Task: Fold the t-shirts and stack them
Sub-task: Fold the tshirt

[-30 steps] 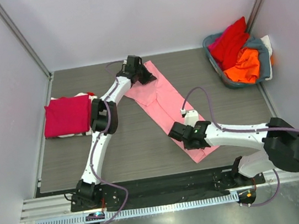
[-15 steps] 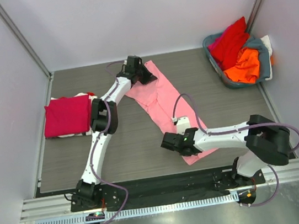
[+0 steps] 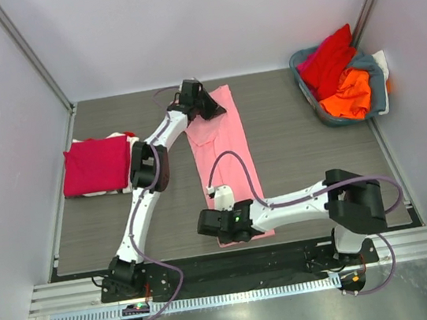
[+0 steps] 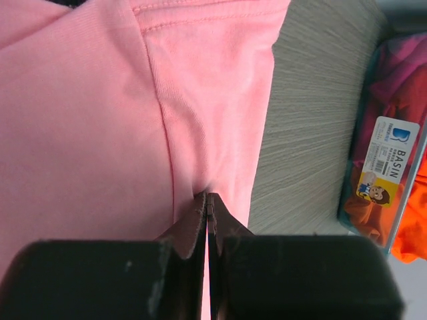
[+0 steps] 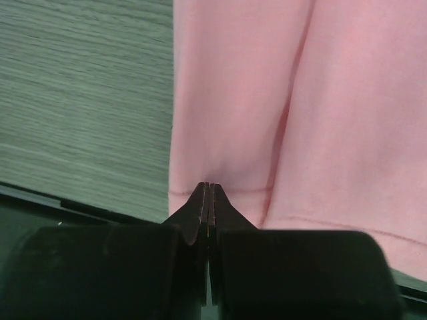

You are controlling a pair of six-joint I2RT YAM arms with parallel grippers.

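Pink t-shirt [image 3: 224,146] lies between left fingers [image 4: 190,233] and right fingers [image 5: 190,215], each pinching one end.

Sticker [image 4: 385,175]: white, on the side wall of the grey-blue basket [image 3: 304,87], seen from the left wrist.
Word: "BASIN", dark grey capitals.
Logo: blue square with a white "B".
Picture: small cartoon figure below the word.
Fine print: too small to read.
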